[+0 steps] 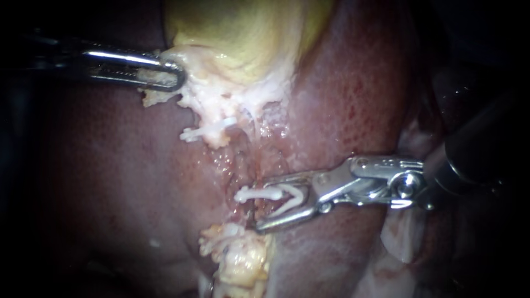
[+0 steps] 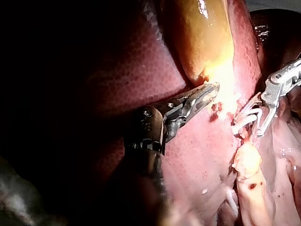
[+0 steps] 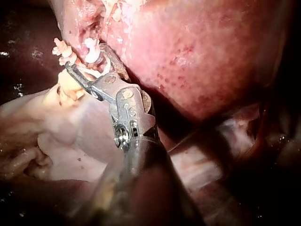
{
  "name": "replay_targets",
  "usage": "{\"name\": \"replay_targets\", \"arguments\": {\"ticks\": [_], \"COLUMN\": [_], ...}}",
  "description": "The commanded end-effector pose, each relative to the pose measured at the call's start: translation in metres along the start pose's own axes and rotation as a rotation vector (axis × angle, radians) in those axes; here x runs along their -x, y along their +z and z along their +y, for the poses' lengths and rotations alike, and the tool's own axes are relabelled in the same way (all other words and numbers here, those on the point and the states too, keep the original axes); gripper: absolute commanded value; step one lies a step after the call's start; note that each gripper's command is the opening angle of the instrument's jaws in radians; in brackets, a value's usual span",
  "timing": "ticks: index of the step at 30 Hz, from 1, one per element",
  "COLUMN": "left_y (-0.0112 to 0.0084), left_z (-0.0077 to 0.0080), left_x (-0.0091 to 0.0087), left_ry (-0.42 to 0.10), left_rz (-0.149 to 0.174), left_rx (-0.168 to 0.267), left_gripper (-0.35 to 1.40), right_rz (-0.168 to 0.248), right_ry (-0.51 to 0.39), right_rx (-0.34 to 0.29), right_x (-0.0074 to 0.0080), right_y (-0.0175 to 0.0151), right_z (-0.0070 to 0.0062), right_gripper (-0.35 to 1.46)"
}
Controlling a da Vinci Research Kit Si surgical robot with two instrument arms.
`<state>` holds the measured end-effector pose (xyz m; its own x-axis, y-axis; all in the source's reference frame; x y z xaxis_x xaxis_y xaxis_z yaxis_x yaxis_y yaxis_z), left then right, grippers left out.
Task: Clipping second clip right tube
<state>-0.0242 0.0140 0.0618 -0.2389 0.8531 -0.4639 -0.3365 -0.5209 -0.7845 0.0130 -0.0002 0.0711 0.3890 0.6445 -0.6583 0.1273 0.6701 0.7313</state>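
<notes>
- Clip (image 1: 273, 197): white, smooth plastic, V-shaped, arms spread; it sits in the wet dissected groove between the liver lobes, below the gallbladder.
- The tube it straddles is hard to make out among the glistening red tissue.
- Second white clip (image 1: 205, 132): closed, higher up on the pale stringy tissue.
- Gallbladder (image 1: 243, 33): yellow-green and slick, with a frayed whitish lower edge.
- Liver (image 1: 99, 165): dark red, finely mottled.
- Fatty lump (image 1: 240, 259): cream, knobbly, just below the jaws.
- Right instrument (image 1: 262, 205): metal jaws spread wide, one on each arm of the clip, holding it.
- Left instrument (image 1: 174, 74): jaws clamped on the pale tissue fringe (image 1: 160, 96) at the gallbladder's edge.
</notes>
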Motion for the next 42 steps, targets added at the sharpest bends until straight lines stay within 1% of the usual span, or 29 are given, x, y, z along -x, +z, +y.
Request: {"name": "replay_targets", "arguments": {"ticks": [1,6,10,12,17,20,23,27,29,34,38,42], "left_y": [0.0,-0.0001,-0.0002,-0.0002,-0.0001,-0.0001,-0.0001,-0.0001,-0.0001,-0.0001,-0.0001,-0.0001], "left_z": [0.0,0.0,0.0,0.0,0.0,0.0,0.0,0.0,0.0,0.0001,0.0001,0.0001], "left_x": [0.0,0.0,0.0,0.0,0.0,0.0,0.0,0.0,0.0,0.0,0.0,0.0], "left_ry": [0.0,0.0,0.0,0.0,0.0,0.0,0.0,0.0,0.0,0.0,0.0,0.0], "left_rz": [0.0,0.0,0.0,0.0,0.0,0.0,0.0,0.0,0.0,0.0,0.0,0.0], "left_rx": [0.0,0.001,0.001,0.001,0.001,0.001,0.001,0.0,0.0,0.0,0.0,0.0], "left_gripper": [-0.35,-0.35,-0.35,-0.35,-0.35,-0.35,-0.35,-0.35,-0.35,-0.35,-0.35,-0.35], "right_rz": [-0.001,0.005,0.039,0.048,0.057,0.074,0.083,0.113,0.116,0.124,0.14,0.166], "right_ry": [0.002,0.007,0.031,0.044,0.08,0.098,0.116,0.145,0.15,0.161,0.168,0.177], "right_rx": [-0.002,-0.009,-0.019,-0.02,-0.019,-0.023,-0.024,-0.033,-0.033,-0.036,-0.045,-0.057], "right_x": [-0.0001,-0.0008,-0.0017,-0.0019,-0.0021,-0.0024,-0.0026,-0.0027,-0.0028,-0.0028,-0.0031,-0.0038], "right_y": [-0.0002,-0.001,-0.0013,-0.0013,-0.0005,0.0001,0.0007,0.0018,0.0024,0.0031,0.0031,0.0029], "right_z": [0.0,0.0003,0.0004,0.0004,0.0007,0.0009,0.001,0.0011,0.0012,0.0009,0.0006,-0.0003], "right_gripper": [0.5,0.5,0.5,0.5,0.5,0.5,0.5,0.49,0.49,0.49,0.49,0.49]}}
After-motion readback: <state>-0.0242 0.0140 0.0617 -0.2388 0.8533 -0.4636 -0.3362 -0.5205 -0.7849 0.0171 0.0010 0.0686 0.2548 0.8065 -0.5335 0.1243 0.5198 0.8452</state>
